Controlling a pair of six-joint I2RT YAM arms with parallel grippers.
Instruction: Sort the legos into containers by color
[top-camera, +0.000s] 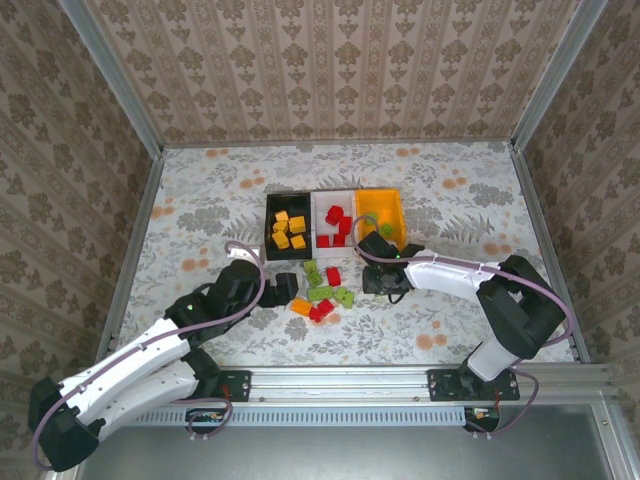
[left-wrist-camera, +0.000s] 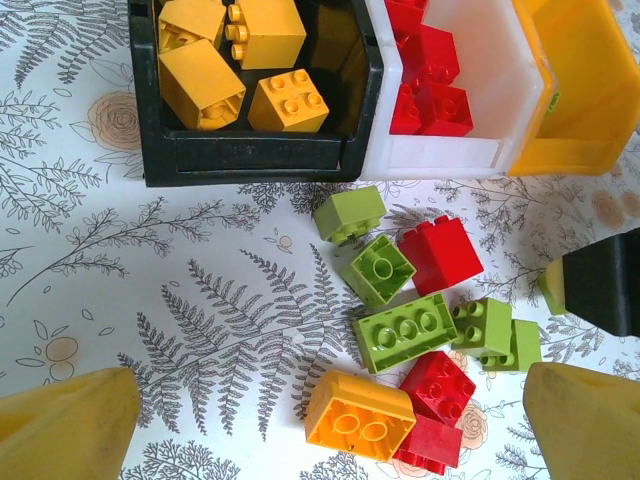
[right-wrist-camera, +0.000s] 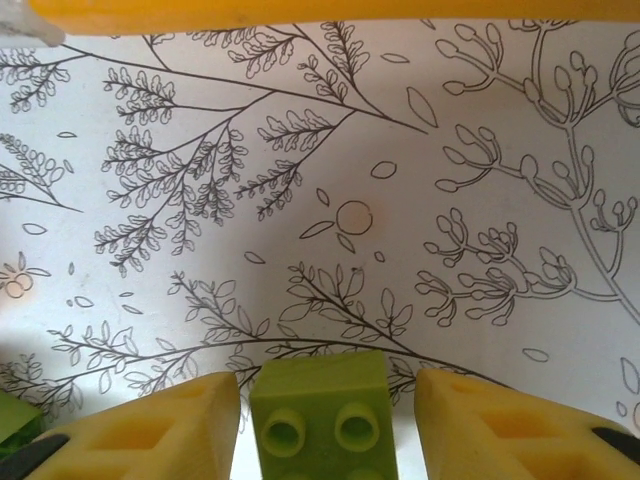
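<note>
Perhaps loose, lego (right-wrist-camera: 320, 415) between right fingers (right-wrist-camera: 150, 425)

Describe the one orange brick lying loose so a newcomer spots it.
Start at the row of three bins; loose bricks lie on its near side. At that cluster's near left corner sits the orange brick, beside two red bricks. It alone is orange; the other loose ones are green or red.

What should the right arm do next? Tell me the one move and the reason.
Probably close the right end effector on the green brick: it sits between the fingers with a slim gap either side, so it looks not yet gripped.
</note>
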